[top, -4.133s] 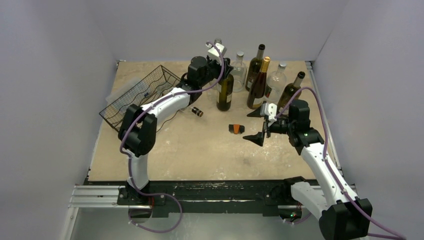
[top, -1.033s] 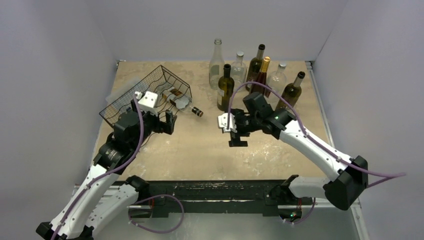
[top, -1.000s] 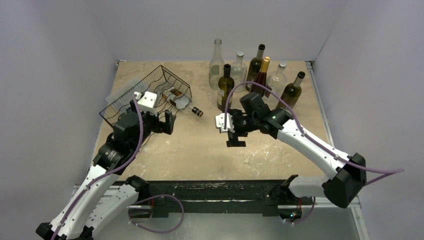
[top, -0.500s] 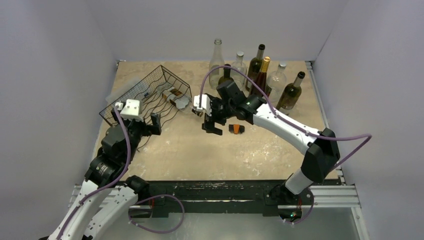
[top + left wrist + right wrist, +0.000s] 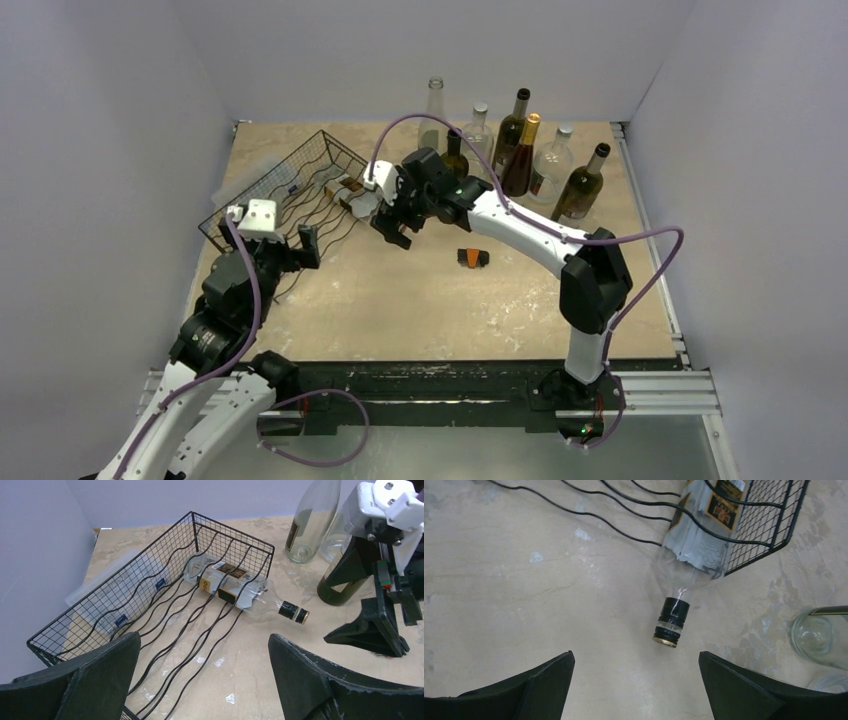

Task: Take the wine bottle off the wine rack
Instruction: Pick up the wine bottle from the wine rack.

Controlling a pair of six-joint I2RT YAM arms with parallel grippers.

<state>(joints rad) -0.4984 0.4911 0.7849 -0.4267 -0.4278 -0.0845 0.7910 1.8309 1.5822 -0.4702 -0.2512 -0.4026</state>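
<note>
1. Wine bottle (image 5: 347, 190): a clear bottle with a dark-and-gold label. It lies on its side at the right end of the wine rack (image 5: 275, 190), left of centre in the upper half of the overhead view.
2. Overhead view: the right gripper (image 5: 388, 222) covers the bottle's neck. Only the wrist views show the neck.
3. Left wrist view: wavy wires of the wine rack (image 5: 150, 600) cross over the body of the wine bottle (image 5: 232, 586). The neck and black cap project past the mesh corner onto the table (image 5: 250, 670).
4. Right wrist view: the camera looks down on the wine bottle (image 5: 696, 545), with the cap at frame centre. The wine rack (image 5: 764, 520) fills the upper right.
5. Right gripper (image 5: 635, 656): the jaws are spread wide and hold nothing. Both fingers are apart from the cap.
6. Left wrist view only: the right gripper (image 5: 327, 612) shows side-on at the right edge, just beside the cap.
7. Left gripper (image 5: 204, 640): the jaws are spread wide and empty. In the overhead view, the left gripper (image 5: 290, 245) sits at the rack's lower edge.
8. Overhead view: a cluster of standing bottles (image 5: 520, 150) at upper centre, and a small orange-and-black item (image 5: 472, 257) on the table (image 5: 420, 310).
</note>
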